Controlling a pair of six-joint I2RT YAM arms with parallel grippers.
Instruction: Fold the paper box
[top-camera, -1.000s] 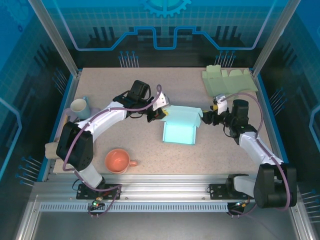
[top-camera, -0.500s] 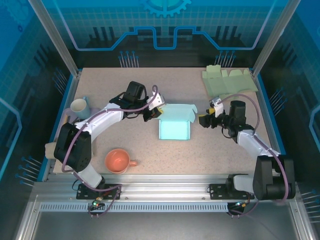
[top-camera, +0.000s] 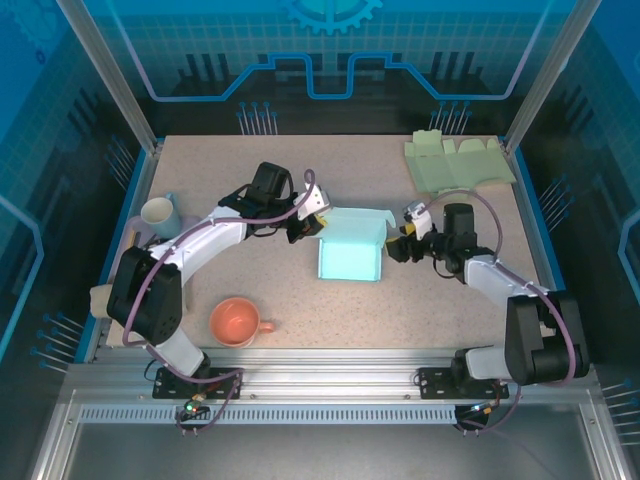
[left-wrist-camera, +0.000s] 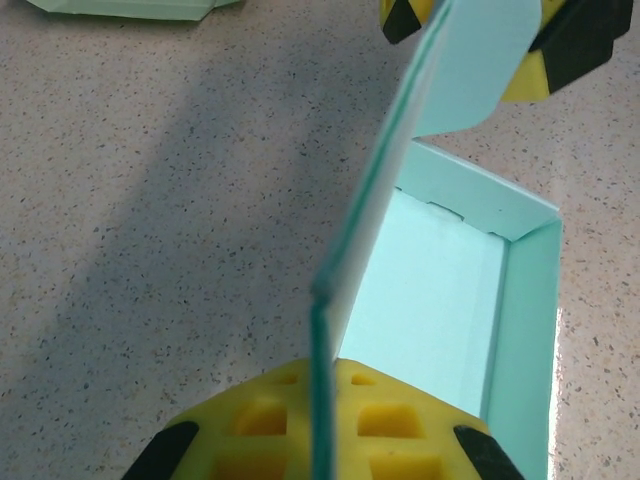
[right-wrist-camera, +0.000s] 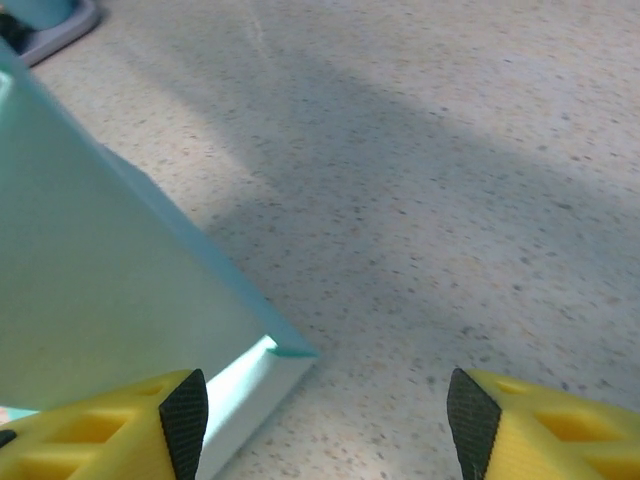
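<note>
Shifted a little toward the upper left since a second ago, the paper box (top-camera: 350, 258) now sits just right of centre in the overhead frame. The right claw (top-camera: 397, 246) has closed in from the right and stands at the box's right-hand wall.

The left claw (top-camera: 308, 226) is clenched on the left end of the box's raised lid. In its own wrist view the claw (left-wrist-camera: 318, 425) shows two yellow pads with square pockets and black tips. They pinch a thin card panel seen edge-on, its cut edge a darker teal line running up the frame.

The box is pale aqua card, smooth and matte. It forms a shallow open tray with upright sides, and a round-cornered tab (left-wrist-camera: 470, 70) rises at its far end.

The right claw is released. In the left wrist view its black-and-yellow fingers (left-wrist-camera: 570, 45) stand on either side of that tab at the top of the frame. In the right wrist view the claw (right-wrist-camera: 320, 425) has its fingers spread wide at the bottom corners. The box's sharp corner (right-wrist-camera: 290, 350) lies between them, nearer the lower left one, with nothing pinched.

The counter (top-camera: 420, 310) is speckled beige, like fine stone. Flat pale green card sheets (top-camera: 460, 165) lie at the upper right, a pale mug (top-camera: 158, 212) stands at the left, and a glossy orange cup (top-camera: 236, 322) sits at the lower left. All are well apart from the box.
</note>
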